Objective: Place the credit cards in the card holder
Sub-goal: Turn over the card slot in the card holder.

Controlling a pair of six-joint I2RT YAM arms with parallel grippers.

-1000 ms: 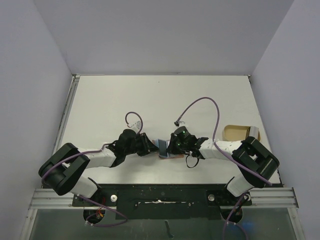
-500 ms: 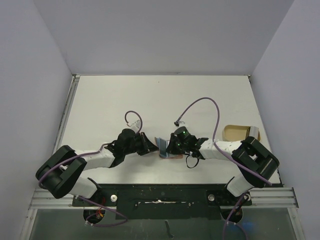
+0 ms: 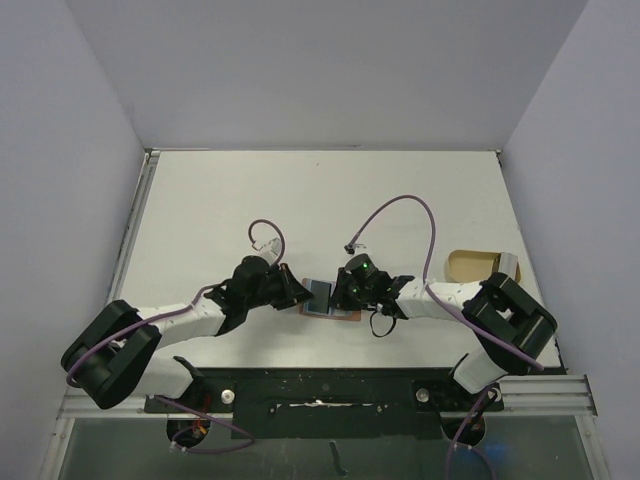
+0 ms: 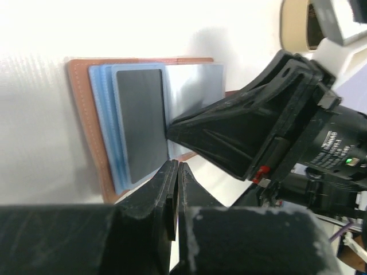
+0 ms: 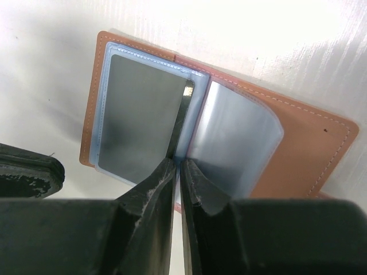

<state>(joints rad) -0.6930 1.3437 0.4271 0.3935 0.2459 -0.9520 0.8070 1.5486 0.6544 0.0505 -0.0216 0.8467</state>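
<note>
1 wallet [image 5: 298,150], open. 1 grey card [image 5: 140,120] seen in its plastic sleeves [image 5: 235,143]; any more underneath, can't tell. 1 tan tray [image 3: 478,265]. 2 robot arms: L [image 3: 190,315], R [image 3: 450,293].

Card holder [image 5: 304,150] reddish-brown, pale stitching; credit cards [image 5: 137,114] grey-blue.

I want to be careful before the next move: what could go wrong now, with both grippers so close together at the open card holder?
1. The right gripper points into the fold of the card holder, and the clear sleeve beside it bows upward. A further push might crease or tear it.
2. The left gripper sits close beside the right fingers, so they could collide.
3. A nudge might shift the credit card in its pocket.
</note>
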